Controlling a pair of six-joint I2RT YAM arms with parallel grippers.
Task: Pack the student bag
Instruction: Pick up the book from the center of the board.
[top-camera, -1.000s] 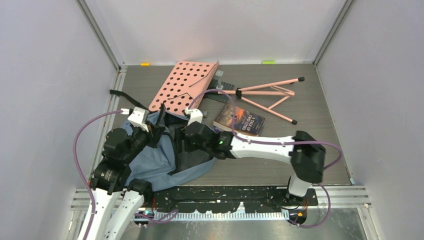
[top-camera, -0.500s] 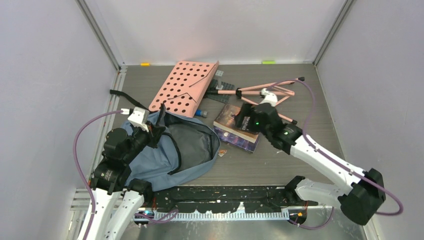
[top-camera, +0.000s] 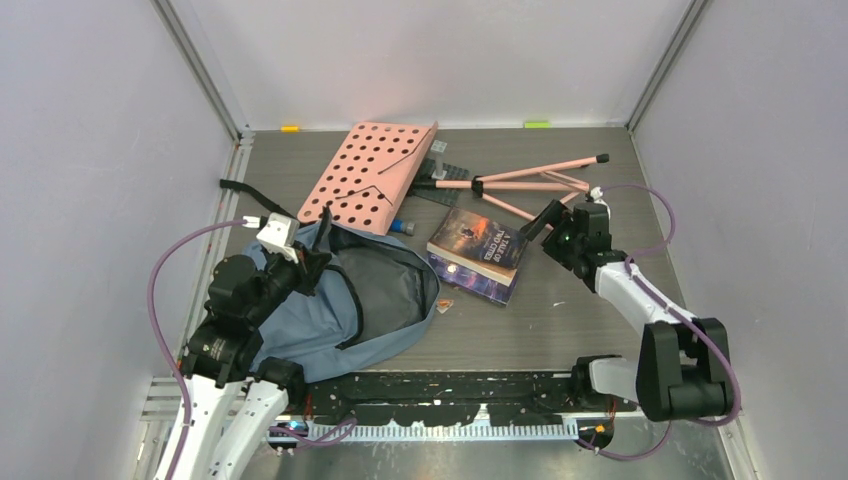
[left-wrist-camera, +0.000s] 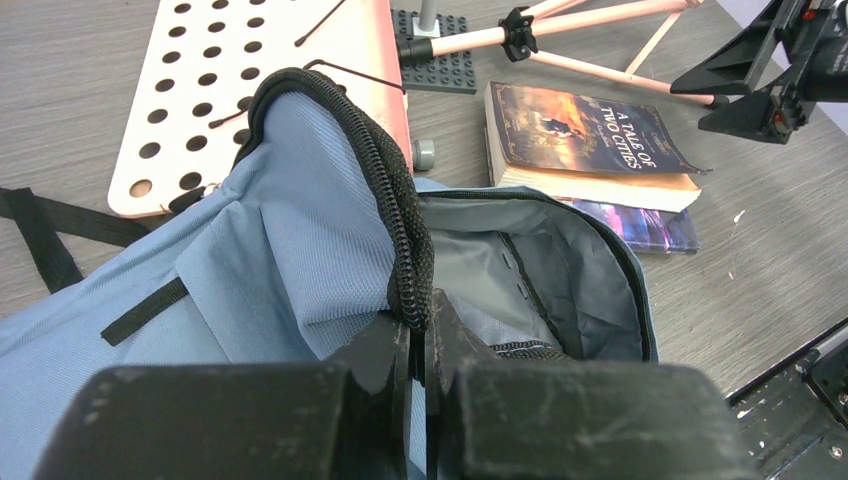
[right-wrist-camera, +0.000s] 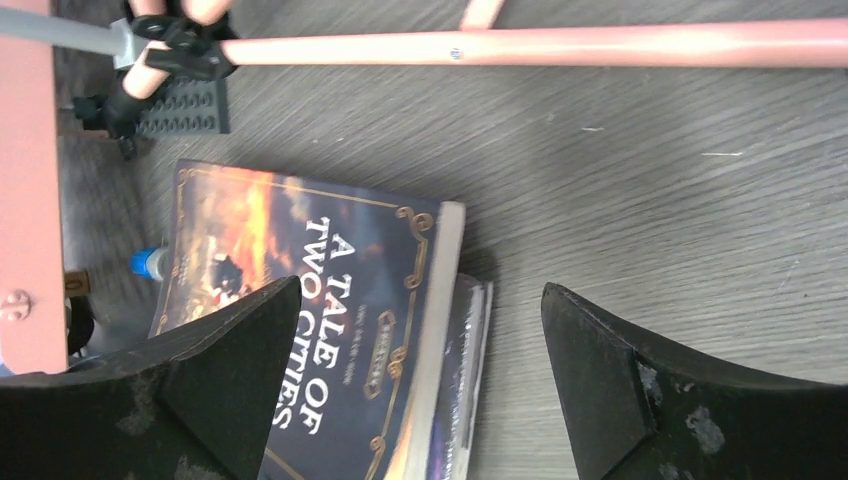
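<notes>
The student bag (top-camera: 340, 310) lies at the near left, a blue-grey backpack with its mouth open toward the right and its grey lining showing. My left gripper (left-wrist-camera: 418, 308) is shut on the black zipper rim (left-wrist-camera: 385, 180) of the bag, holding that edge lifted. My right gripper (right-wrist-camera: 420, 290) is open and hangs low just right of a book titled "A Tale of Two Cities" (right-wrist-camera: 300, 290), with the book's right edge between its spread fingers. That book lies on top of a second, thinner book (right-wrist-camera: 465, 380). In the top view the right gripper (top-camera: 540, 222) is beside the books (top-camera: 480, 245).
A pink perforated board (top-camera: 375, 175) leans at the back behind the bag. A pink folding stand (top-camera: 530, 185) and a dark studded plate (top-camera: 445, 175) lie behind the books. A small blue-capped item (top-camera: 402, 227) and a tiny orange scrap (top-camera: 443, 304) sit near the bag's mouth.
The right arm has swung from over the bag's mouth out to the right side of the books, and its jaws have opened wide. The left gripper has kept its hold on the rim.
</notes>
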